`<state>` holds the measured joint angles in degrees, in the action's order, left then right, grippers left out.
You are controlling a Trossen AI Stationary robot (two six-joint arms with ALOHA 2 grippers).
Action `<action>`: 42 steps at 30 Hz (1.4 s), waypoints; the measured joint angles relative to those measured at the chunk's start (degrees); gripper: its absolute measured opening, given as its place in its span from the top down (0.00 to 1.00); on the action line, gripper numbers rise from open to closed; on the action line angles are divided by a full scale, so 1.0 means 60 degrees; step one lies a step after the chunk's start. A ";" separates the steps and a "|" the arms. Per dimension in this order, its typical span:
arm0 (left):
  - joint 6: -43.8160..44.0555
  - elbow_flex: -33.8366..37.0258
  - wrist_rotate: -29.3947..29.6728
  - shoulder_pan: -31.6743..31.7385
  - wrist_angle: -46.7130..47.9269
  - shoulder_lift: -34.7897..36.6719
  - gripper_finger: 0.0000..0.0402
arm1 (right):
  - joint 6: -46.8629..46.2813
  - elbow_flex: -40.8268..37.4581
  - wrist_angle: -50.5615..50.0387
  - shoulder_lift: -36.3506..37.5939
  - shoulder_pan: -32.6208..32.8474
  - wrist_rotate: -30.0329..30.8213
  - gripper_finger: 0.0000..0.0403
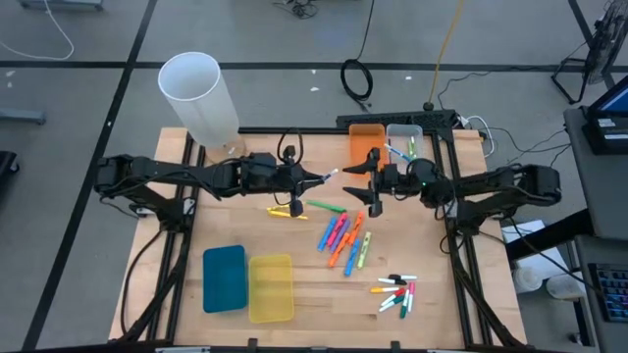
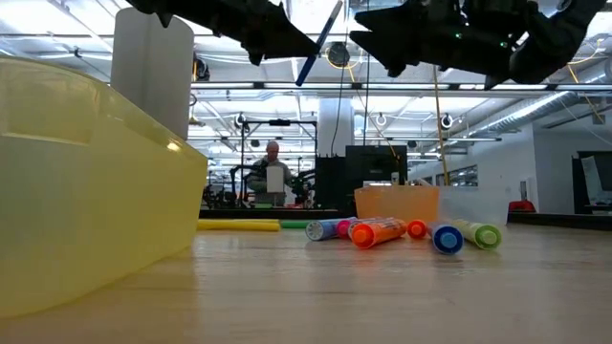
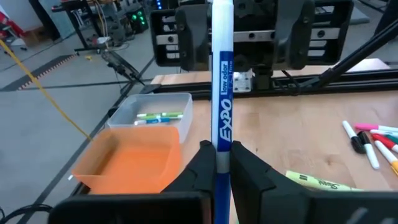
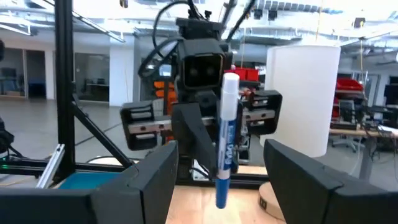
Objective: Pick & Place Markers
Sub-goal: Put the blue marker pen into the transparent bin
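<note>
Pinching one blue Expo marker (image 3: 222, 99) by its lower end, the left gripper (image 1: 306, 178) holds it above the table (image 1: 314, 299), its upper end leaning toward the right gripper (image 1: 370, 185), whose fingers stand spread and empty facing it. Two bins, orange (image 1: 365, 139) and clear (image 1: 402, 134), sit behind them; two more, blue (image 1: 224, 277) and yellow (image 1: 271, 287), lie near the front. One white cylinder (image 1: 199, 98) stands at the far left corner.

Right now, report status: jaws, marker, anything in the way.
Left gripper shut on blue marker, held above the table. Right gripper open, facing it, marker between its jaws, not yet gripped. Nothing between them.
</note>
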<state>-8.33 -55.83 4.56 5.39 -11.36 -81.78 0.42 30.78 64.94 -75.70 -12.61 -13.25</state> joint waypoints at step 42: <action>0.0797 -0.0018 -0.0313 0.0000 0.0514 0.0015 0.59 | 0.1682 0.2307 -0.6942 0.0136 -0.0583 0.4215 0.95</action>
<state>-3.55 -55.94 2.68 5.39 -8.27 -81.69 10.51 44.62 23.29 -74.88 -16.10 12.04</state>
